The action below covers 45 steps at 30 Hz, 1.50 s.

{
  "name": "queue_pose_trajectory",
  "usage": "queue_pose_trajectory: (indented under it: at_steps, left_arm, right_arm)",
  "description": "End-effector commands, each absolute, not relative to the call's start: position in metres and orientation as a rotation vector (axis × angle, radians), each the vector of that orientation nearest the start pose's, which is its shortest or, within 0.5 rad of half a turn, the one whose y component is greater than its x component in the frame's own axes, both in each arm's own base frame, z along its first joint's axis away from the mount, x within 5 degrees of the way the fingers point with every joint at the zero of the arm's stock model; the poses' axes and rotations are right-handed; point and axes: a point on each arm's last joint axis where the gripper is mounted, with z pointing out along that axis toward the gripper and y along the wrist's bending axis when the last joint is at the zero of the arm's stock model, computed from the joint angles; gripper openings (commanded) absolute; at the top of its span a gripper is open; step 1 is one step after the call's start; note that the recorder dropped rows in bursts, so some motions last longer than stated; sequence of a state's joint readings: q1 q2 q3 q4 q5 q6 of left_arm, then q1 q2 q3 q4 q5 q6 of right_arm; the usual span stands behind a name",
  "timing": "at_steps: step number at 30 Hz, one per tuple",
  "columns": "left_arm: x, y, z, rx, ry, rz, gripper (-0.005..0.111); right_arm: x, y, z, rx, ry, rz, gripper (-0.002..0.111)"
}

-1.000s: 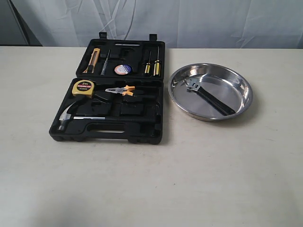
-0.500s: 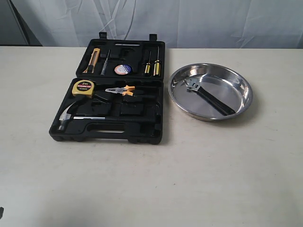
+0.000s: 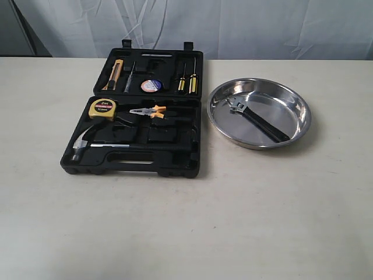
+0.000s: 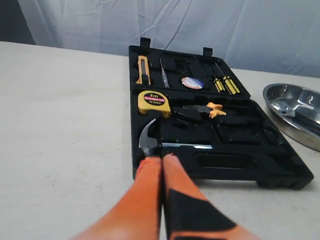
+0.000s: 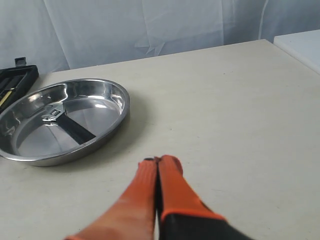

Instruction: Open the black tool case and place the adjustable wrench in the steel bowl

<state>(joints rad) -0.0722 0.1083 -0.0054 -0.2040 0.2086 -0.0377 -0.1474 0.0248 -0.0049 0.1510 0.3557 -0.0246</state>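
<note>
The black tool case (image 3: 135, 165) lies open on the table, lid folded back, also seen as the case (image 4: 280, 170) in the left wrist view. The adjustable wrench (image 3: 256, 118) rests inside the steel bowl (image 3: 294, 119) to the case's right; the right wrist view shows the wrench (image 5: 70, 125) in the bowl (image 5: 112, 125) too. My left gripper (image 4: 162, 159) is shut and empty, short of the case's front edge. Well apart from the bowl, my right gripper (image 5: 159, 161) is shut on nothing over bare table. Neither gripper appears in the exterior view.
The case holds a hammer (image 3: 87, 143), a yellow tape measure (image 3: 102, 108), orange-handled pliers (image 3: 148, 111), a utility knife (image 3: 115, 73) and screwdrivers (image 3: 187, 79). A grey curtain (image 3: 233, 26) hangs behind the table. A white surface (image 5: 300, 40) stands at the table's far corner.
A dark sliver at the exterior view's bottom left corner half a second ago is gone now. Case, bowl and wrench have not moved.
</note>
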Motion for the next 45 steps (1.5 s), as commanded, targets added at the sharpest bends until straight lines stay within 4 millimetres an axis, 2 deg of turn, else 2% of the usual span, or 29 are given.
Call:
queue_pose_trajectory:
  at_steps: [1, 9, 45]
  left_arm:
    - [0.0591, -0.0084, 0.1917, -0.114, 1.744, -0.273, 0.0]
    - [0.0553, -0.0079, 0.1946, -0.097, 1.692, -0.262, 0.0]
    - [0.0555, -0.0068, 0.1946, -0.083, 1.691, -0.222, 0.0]
  right_arm:
    - [0.0545, -0.0036, 0.1816, 0.21, 1.828, 0.022, -0.001]
    - [0.0545, -0.0036, 0.1816, 0.21, 1.828, 0.022, -0.001]
    - [0.0545, -0.0034, 0.1816, 0.215, 1.828, 0.028, -0.001]
